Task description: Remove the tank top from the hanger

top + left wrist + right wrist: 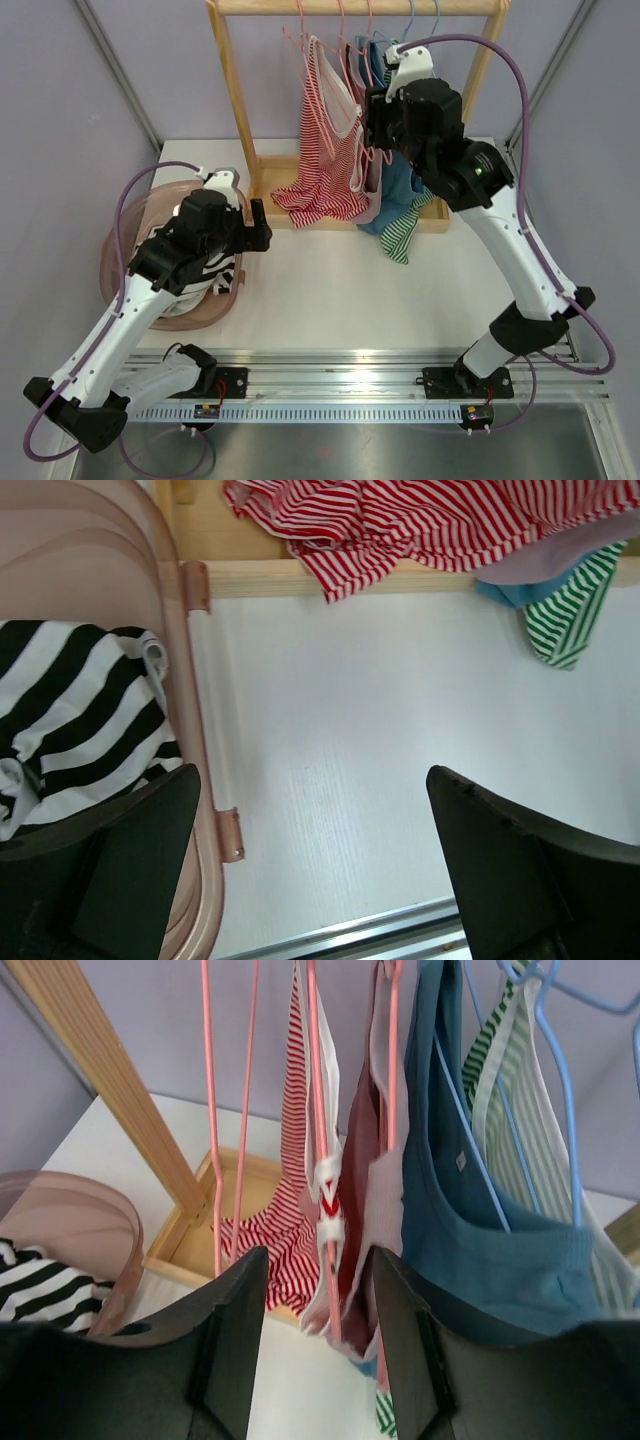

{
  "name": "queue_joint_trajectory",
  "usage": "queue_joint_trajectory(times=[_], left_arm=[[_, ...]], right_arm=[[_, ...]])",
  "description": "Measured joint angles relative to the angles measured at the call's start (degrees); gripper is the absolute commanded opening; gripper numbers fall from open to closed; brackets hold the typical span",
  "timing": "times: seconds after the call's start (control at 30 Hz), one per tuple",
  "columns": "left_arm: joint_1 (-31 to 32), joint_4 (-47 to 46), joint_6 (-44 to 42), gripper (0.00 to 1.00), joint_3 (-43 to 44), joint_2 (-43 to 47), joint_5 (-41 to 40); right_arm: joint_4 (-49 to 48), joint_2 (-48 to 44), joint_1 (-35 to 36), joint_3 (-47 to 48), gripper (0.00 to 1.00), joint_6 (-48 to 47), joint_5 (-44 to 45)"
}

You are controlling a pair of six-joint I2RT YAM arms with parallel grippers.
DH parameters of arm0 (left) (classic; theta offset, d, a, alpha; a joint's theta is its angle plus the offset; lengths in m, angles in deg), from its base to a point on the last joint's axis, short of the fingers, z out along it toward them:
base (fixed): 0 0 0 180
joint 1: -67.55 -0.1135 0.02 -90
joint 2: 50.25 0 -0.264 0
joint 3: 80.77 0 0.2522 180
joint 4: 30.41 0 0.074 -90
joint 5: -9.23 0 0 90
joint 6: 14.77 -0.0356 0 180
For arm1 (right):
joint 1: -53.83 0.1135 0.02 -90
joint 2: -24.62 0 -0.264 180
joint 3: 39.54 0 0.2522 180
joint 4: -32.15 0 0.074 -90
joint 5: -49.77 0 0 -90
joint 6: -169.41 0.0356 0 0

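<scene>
Several tank tops hang on hangers from a wooden rack (235, 90): a red-and-white striped one (325, 130), a pale pink one with a maroon inside (375, 1190), a blue one (470, 1220) and a green striped one (520, 1090). My right gripper (372, 130) is raised among them. In the right wrist view it (318, 1260) is open, its jaws either side of a pink hanger arm (318, 1110) and the pale pink top's edge, not clamped. My left gripper (315, 880) is open and empty, raised well above the table beside the basket.
A pink basket (120, 255) at the left holds a black-and-white striped garment (70, 720). The red striped top's hem (420, 530) is heaped on the rack's wooden base (270, 577). Two bare pink hanger wires (228, 1110) hang at the left. A metal rail (350, 365) runs along the near edge.
</scene>
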Motion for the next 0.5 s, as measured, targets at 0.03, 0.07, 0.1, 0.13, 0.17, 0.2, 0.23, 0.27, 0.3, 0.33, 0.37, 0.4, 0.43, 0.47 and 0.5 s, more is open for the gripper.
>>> queue_joint_trajectory(times=[0.03,0.07,0.1,0.13,0.17,0.2,0.23,0.27,0.3,0.33,0.37,0.4,0.43,0.47,0.5], left_arm=[[1.14,-0.37,0.26,0.99,-0.52,0.44,0.31],[2.47,-1.01,0.42,0.99,-0.92,0.72,0.50],[3.72,-1.53,0.48,0.99,-1.18,0.85,0.57],[4.96,-1.95,0.48,0.99,-1.27,0.90,0.70],[6.01,-2.25,0.48,0.99,-1.27,0.85,0.70],[7.15,-2.54,0.46,0.99,-1.27,0.81,0.63],[8.24,-2.67,0.46,0.99,-1.27,0.79,0.50],[9.20,-2.67,0.44,0.99,-1.27,0.79,0.20],[9.88,-2.71,0.42,0.99,-1.36,0.79,-0.20],[10.43,-2.69,0.42,0.99,-1.42,0.79,-0.50],[10.84,-2.73,0.42,0.99,-1.62,0.79,-0.87],[10.99,-2.62,0.42,0.99,-1.84,0.76,-1.27],[11.21,-2.62,0.39,0.99,-2.12,0.74,-1.62],[11.34,-2.43,0.42,0.99,-2.27,0.66,-1.88],[11.41,-2.47,0.39,0.99,-2.47,0.55,-2.10]], right_arm=[[0.17,2.14,-0.42,2.54,0.54,-1.03,-0.09],[0.17,4.22,-0.85,4.72,0.55,-1.88,-0.33],[0.72,6.38,-1.53,7.21,0.55,-2.67,-0.96],[1.05,8.76,-2.12,9.75,0.55,-3.37,-1.40],[1.29,10.56,-2.75,11.78,0.55,-3.87,-1.92],[1.84,12.90,-3.52,14.36,0.55,-4.48,-2.69],[2.25,15.26,-4.22,16.90,0.54,-4.98,-3.21],[2.51,17.40,-4.81,19.10,0.52,-5.49,-3.72],[2.86,19.19,-5.25,20.94,0.51,-5.88,-4.13],[3.04,20.96,-5.60,22.40,0.50,-6.21,-4.63],[3.13,22.62,-5.90,23.63,0.49,-6.49,-5.27],[3.08,23.63,-6.08,24.17,0.48,-6.71,-5.75],[3.04,24.65,-6.19,24.59,0.47,-6.91,-6.36],[3.04,25.49,-6.25,24.76,0.46,-7.08,-7.08],[3.02,26.25,-6.29,24.90,0.43,-7.30,-7.28]])
